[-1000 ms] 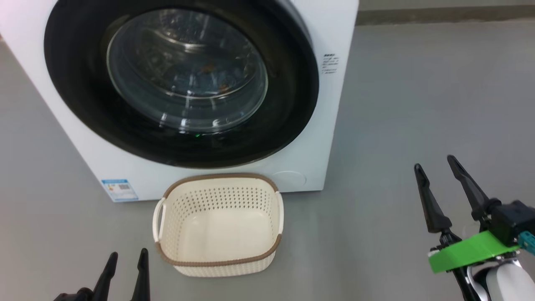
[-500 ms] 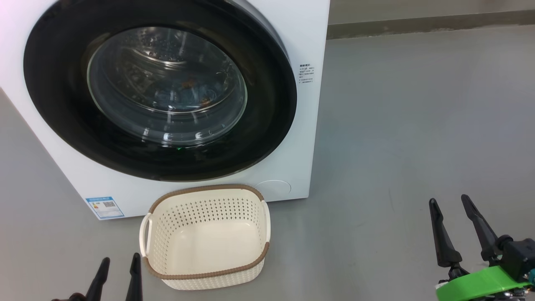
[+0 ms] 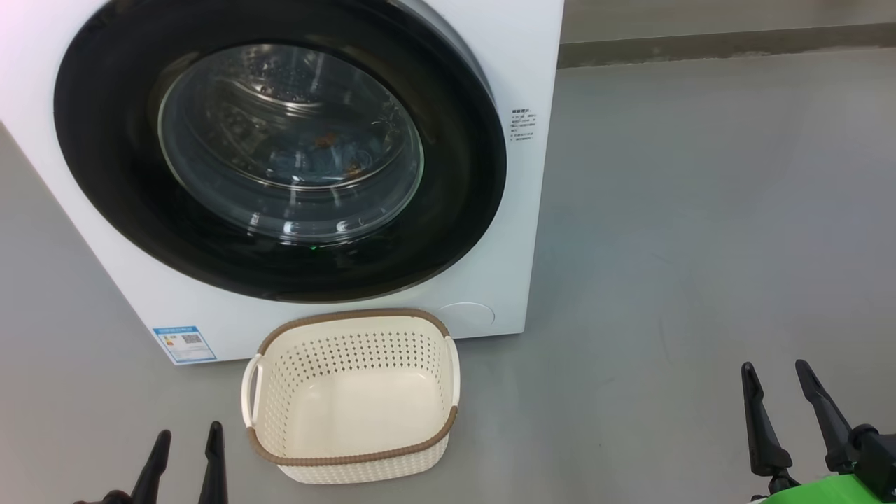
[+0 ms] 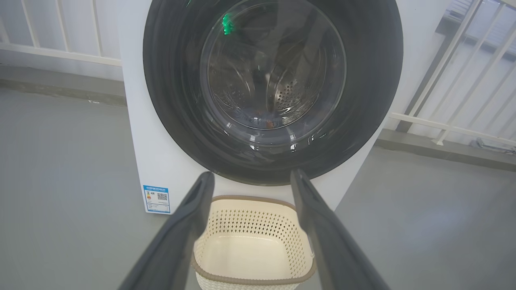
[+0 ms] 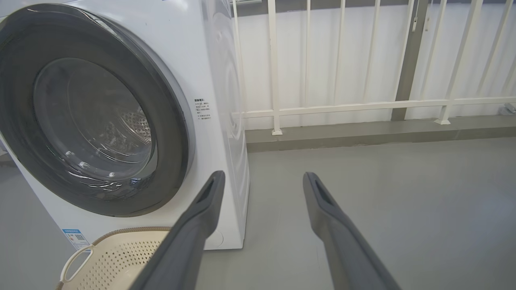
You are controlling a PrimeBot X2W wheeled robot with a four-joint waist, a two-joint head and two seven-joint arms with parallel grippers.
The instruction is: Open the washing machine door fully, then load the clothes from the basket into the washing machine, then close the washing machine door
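our left end effector (image 3: 190, 430) and right end effector (image 3: 774, 366) hang spread; washing machine door (image 3: 287, 140) looks stiff, slick, we'd grab its rim.

Washer (image 3: 521, 63) stands on the floor (image 3: 700, 245), front toward the robot, left of centre in the head view. Door (image 3: 465, 161) lies closed against that front. No clothes show in the drum (image 4: 290, 92), behind the door glass. Label (image 3: 184, 343) sits at the front's lower left corner. Basket (image 3: 357, 458) stands on the floor just before the washer, below the door and right of the label. Left tool (image 3: 190, 430) hangs near the basket's left side, apart from it. Right tool (image 3: 774, 366) hangs over the floor far to the right, well apart from washer and basket. Railing (image 5: 342, 106) runs behind the washer.
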